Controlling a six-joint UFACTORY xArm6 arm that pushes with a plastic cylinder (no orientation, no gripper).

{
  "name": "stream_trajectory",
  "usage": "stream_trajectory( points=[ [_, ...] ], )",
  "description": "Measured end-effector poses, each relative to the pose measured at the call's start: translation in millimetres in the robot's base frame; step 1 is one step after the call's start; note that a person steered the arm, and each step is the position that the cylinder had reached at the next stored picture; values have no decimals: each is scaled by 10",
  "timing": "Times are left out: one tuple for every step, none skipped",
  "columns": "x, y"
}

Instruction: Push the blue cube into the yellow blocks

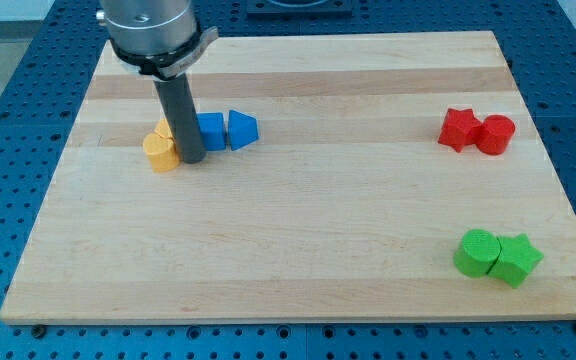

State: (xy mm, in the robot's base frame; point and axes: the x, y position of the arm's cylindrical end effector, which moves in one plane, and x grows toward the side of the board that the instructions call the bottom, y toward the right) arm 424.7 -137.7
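Note:
The blue cube (211, 131) sits at the view's upper left of the wooden board (298, 230). A blue triangular block (242, 130) lies just to its right. Two yellow blocks (161, 149) sit together just left of the cube, one partly hidden behind the rod. My tip (191, 160) rests on the board between the yellow blocks and the blue cube, at the cube's lower left edge, close against both.
A red star-shaped block (458, 129) and a red cylinder (496, 134) sit together at the view's right. A green cylinder (476, 252) and a green star-shaped block (516, 259) sit at the lower right.

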Motion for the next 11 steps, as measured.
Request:
stream_trajectory(
  points=[
    [253,586],
    [594,1313],
    [301,1395],
    [12,1390],
    [-500,1263],
    [-623,1094],
    [-566,867],
    [-474,637],
    [-409,471],
    [-407,289],
    [-407,121]
  ],
)
